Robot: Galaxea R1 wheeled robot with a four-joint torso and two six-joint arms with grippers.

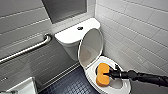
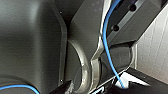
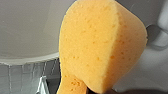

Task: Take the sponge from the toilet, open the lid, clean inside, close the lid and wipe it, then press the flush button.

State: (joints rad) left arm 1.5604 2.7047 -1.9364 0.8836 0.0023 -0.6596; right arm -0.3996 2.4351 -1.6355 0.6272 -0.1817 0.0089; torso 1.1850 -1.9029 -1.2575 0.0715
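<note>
The white toilet (image 1: pixel 75 35) stands against the tiled wall with its lid (image 1: pixel 90 47) raised upright against the tank. The dark flush button (image 1: pixel 80 28) sits in the middle of the tank top. My right arm comes in from the right, and my right gripper (image 1: pixel 108 74) is shut on the waist of the orange sponge (image 1: pixel 102 74), holding it over the open bowl and seat (image 1: pixel 125 86). In the right wrist view the sponge (image 3: pixel 102 47) shows large and close, with white bowl ceramic behind it.
A steel grab bar (image 1: pixel 27 48) runs along the left wall. White tiled walls close in on both sides of the toilet. Dark patterned floor (image 1: pixel 72 83) lies in front, and a white object (image 1: pixel 23 87) sits at the lower left corner.
</note>
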